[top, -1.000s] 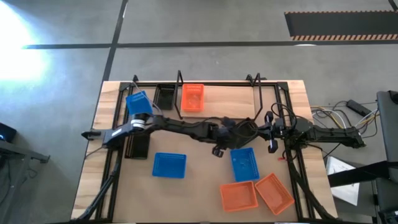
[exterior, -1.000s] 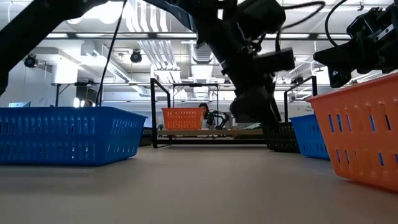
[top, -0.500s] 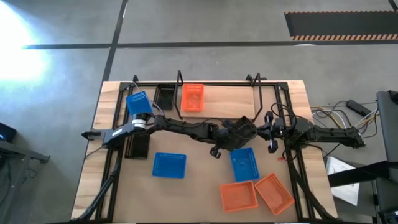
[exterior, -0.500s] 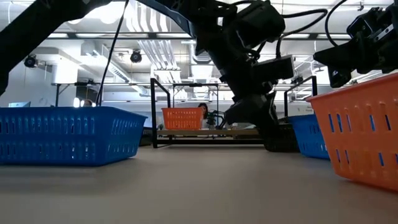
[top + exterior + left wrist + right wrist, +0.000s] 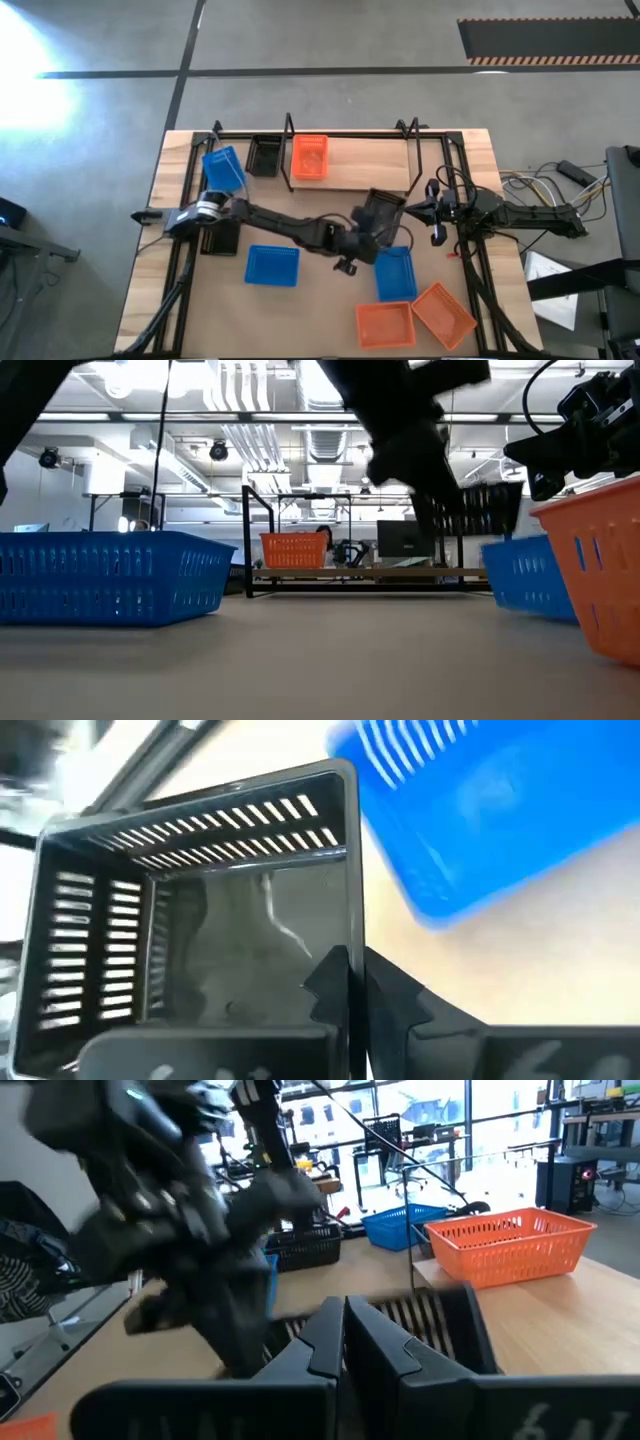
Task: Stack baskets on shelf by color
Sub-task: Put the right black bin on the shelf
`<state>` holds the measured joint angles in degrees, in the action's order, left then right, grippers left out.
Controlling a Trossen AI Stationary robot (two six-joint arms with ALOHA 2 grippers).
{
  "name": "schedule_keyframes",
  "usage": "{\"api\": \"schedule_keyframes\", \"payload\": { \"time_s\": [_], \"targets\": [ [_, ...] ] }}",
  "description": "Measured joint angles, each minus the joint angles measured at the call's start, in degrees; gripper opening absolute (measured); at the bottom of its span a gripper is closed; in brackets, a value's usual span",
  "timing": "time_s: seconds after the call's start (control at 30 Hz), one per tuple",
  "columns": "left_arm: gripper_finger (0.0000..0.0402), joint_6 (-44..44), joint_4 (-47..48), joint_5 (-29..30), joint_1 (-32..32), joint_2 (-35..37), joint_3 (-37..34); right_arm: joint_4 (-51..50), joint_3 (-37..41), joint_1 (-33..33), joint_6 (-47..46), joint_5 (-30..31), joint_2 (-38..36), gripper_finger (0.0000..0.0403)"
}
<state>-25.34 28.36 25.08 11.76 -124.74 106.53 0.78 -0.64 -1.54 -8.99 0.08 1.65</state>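
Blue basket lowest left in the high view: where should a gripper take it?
Pinch one thin side wall of the blue basket at its rim, coming straight down: it sits upright, open, free all round. The left gripper holds a black basket that way.

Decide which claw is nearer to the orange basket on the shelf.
Left. The left claw, gripping a black basket, is in front of the shelf, to the right of the orange basket; the right claw waits farther off, toward the shelf's right end.
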Motion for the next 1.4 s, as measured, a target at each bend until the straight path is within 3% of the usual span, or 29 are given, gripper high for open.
{"api": "schedule_keyframes", "payload": {
  "time_s": [0.13, 0.3, 0.6, 0.77, 1.13, 1.4],
  "targets": [
    [0.0001, 5.43, 4.55, 2.90, 0.04, 3.40, -0.01, 0.02, 0.00, 0.02, 0.00, 0.01, -0.03, 0.0009],
    [0.0000, 7.01, 7.43, 3.12, -5.12, 6.01, -0.69, 0.09, -0.01, 0.00, 0.00, 0.00, 0.02, 0.0009],
    [0.0000, 8.87, 7.71, -11.01, -21.49, 6.40, -1.98, 0.13, -0.02, 0.01, 0.01, 0.00, 0.02, 0.0009],
    [0.0000, 8.50, 7.72, -17.81, -26.24, 6.40, -1.99, 0.17, -0.01, 0.02, 0.00, 0.02, 0.00, 0.0009],
    [0.0000, 6.29, 8.09, -19.52, -27.53, 6.37, -2.20, 0.20, -0.02, 0.00, 0.00, 0.02, 0.00, 0.0009],
    [0.0000, 5.30, 5.91, -19.10, -27.55, 6.36, -6.71, 0.22, -0.02, 0.01, 0.01, 0.02, 0.00, 0.0009]
  ]
}}
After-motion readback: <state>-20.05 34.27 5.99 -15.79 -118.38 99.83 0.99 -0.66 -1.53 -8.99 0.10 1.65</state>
